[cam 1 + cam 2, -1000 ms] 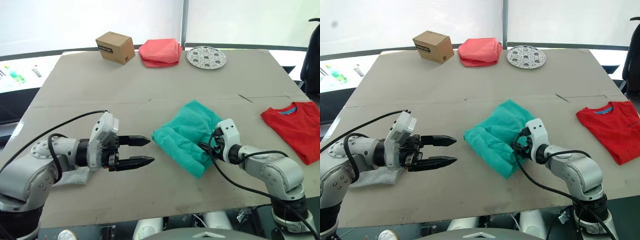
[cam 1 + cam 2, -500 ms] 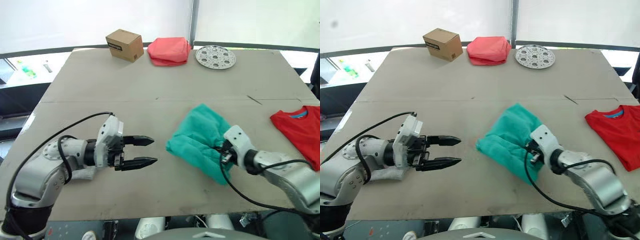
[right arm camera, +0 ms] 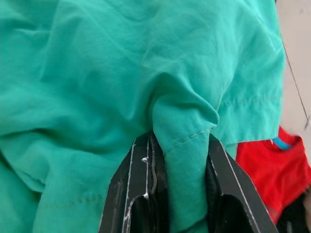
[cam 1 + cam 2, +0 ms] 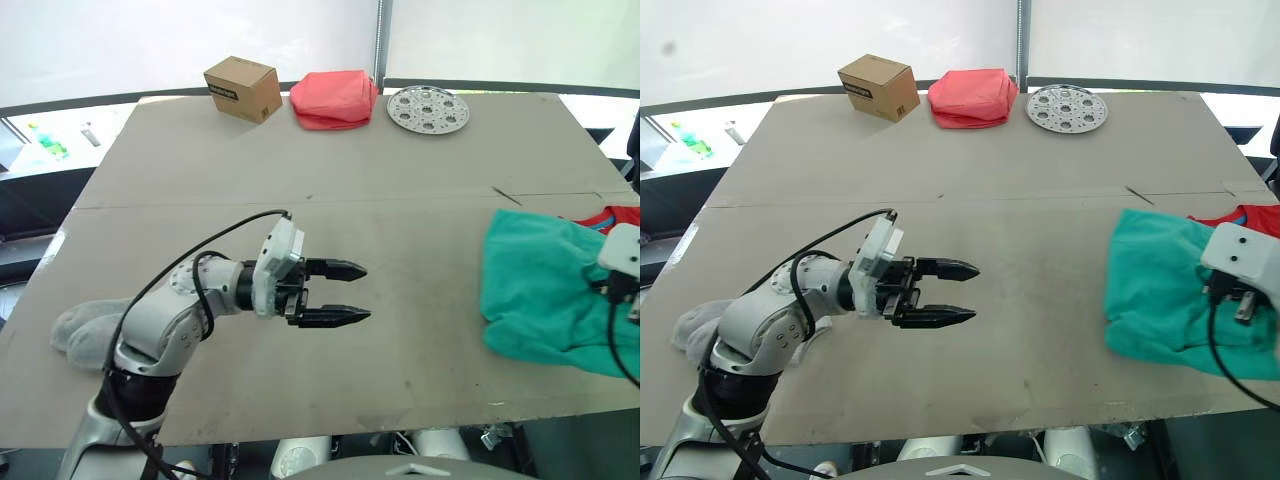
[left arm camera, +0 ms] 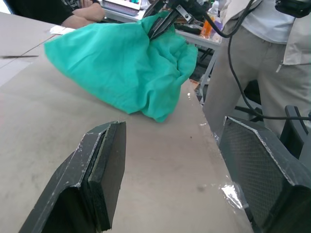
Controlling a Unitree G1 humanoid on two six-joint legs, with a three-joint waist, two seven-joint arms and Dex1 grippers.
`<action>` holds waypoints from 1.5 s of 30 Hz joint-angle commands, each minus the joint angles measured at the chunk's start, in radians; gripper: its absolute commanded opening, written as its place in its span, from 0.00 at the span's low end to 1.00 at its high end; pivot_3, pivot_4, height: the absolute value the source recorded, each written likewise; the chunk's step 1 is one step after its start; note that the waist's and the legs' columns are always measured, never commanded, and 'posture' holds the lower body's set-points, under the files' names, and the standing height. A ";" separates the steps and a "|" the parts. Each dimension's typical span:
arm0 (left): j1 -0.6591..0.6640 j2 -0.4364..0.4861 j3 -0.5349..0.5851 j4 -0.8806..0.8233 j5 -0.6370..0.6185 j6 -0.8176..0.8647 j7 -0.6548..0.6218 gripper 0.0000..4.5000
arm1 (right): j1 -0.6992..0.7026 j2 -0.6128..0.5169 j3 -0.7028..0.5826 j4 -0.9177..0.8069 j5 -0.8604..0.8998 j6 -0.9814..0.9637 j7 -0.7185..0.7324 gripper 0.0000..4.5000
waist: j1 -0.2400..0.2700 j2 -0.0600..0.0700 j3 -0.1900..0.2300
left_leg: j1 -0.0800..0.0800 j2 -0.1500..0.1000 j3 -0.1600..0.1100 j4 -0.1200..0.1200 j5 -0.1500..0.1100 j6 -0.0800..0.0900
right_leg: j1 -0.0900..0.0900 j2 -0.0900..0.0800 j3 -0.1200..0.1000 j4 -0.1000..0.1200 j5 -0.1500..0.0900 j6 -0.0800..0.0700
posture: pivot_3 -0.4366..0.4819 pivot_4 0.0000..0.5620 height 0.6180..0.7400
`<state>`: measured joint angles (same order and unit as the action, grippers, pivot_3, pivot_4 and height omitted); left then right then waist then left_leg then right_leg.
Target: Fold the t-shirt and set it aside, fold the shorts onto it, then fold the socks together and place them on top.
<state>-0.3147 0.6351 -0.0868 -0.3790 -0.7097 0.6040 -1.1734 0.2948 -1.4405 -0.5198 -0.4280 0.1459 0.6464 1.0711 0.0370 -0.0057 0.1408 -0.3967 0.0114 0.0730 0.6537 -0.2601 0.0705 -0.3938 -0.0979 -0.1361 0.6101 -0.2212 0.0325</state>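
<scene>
At the right edge of the surface [image 4: 300, 160], the right gripper [image 3: 177, 194] is pinching the shorts [image 4: 545, 300] over the t-shirt [image 4: 612, 217] for stacking, while the left gripper [image 4: 350, 293] is hovering partly open.

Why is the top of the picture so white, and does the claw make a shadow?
In the left eye view, bright daylight through the windows behind the table washes the top out to white. The light is soft, so the left tool casts only a faint shadow on the table. In the right wrist view, folds in the shorts are gently shaded.
</scene>
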 commanded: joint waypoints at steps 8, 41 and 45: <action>-0.037 -0.051 -0.036 -0.039 0.004 -0.021 0.042 0.77 | -0.564 -0.176 0.468 0.629 -0.245 -0.636 0.095 0.05 | -0.020 0.003 0.002 | 0.001 0.000 0.001 -0.001 0.001 -0.002 | -0.001 0.000 0.002 0.000 -0.001 -0.005 | 0.48 0.27 0.97; 0.006 -0.128 0.047 0.067 0.002 -0.028 0.197 0.77 | -0.500 1.202 -0.047 -0.421 -0.174 0.294 -0.226 0.59 | -0.023 0.007 0.002 | 0.015 0.002 -0.002 -0.002 0.003 -0.006 | 0.013 0.003 0.004 0.001 0.001 -0.001 | 0.48 0.27 0.97; 0.083 -0.126 0.152 0.067 0.017 -0.026 0.318 0.77 | -0.408 1.455 0.143 -0.426 -0.061 0.207 -0.331 0.76 | -0.021 0.005 0.001 | 0.013 0.000 -0.003 -0.004 0.003 -0.006 | 0.011 0.002 0.003 0.001 0.003 -0.005 | 0.48 0.27 0.97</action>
<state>-0.2466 0.5075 0.0120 -0.2891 -0.6953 0.5894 -0.9078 -0.1241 -0.0327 -0.4271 -0.8259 0.0140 0.9032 0.7778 0.0155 -0.0005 0.1418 -0.3839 0.0112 0.0697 0.6489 -0.2573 0.0646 -0.3827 -0.0954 -0.1327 0.6107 -0.2177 0.0271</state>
